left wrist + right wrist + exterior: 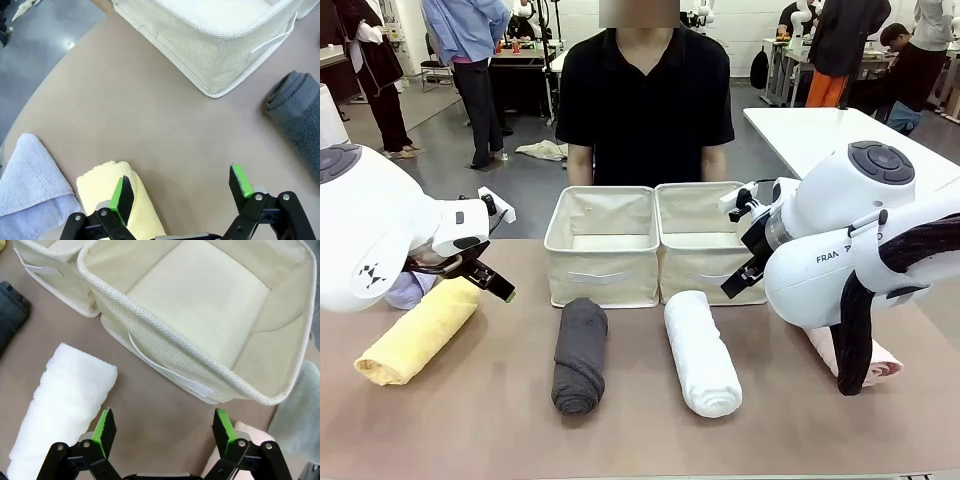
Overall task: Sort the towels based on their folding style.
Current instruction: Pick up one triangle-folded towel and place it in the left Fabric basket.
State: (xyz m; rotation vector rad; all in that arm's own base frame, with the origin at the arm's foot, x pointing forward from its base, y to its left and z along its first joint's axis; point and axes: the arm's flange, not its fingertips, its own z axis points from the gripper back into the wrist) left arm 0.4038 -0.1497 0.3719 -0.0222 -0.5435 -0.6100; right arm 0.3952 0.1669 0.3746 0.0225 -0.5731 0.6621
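One spread left pincer (181, 187) hovers, seemingly just above yellow towel (100, 185).

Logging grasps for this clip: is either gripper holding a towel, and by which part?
Nothing is held. The left gripper is open by the yellow towel; the right gripper is open by the white towel.

Four rolled towels (418, 345) (580, 355) (700, 352) (885, 362), two folded towels (30, 182) (300, 410), two bins (600, 270) (700, 265)

The right arm (840, 250) hides most of the pink towel (883, 364), the left arm (370, 240) most of the lavender towel (408, 290).
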